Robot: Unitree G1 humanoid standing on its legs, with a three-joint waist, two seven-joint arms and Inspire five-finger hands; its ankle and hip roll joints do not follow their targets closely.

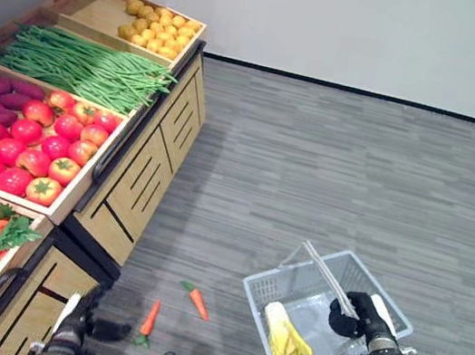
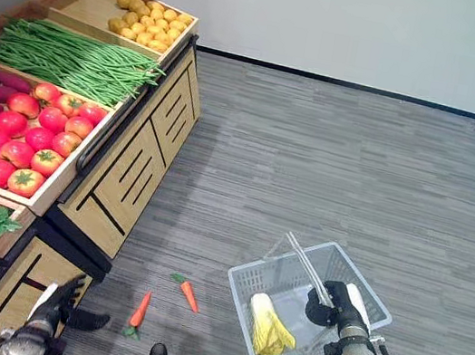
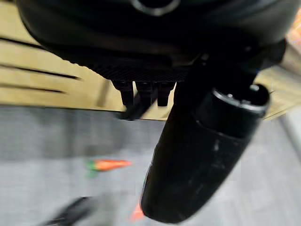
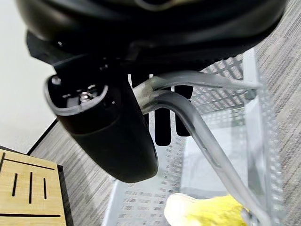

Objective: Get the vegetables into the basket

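No text, label, number or sign can be read anywhere, neither on the basket (image 1: pixel 291 288) nor on the wooden crates (image 1: pixel 142 170).

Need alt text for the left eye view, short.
The right hand holds the handles of a grey basket with a yellow vegetable inside. Two carrots lie on the floor beside it, near the left hand. A wooden stand displays tomatoes and green beans.
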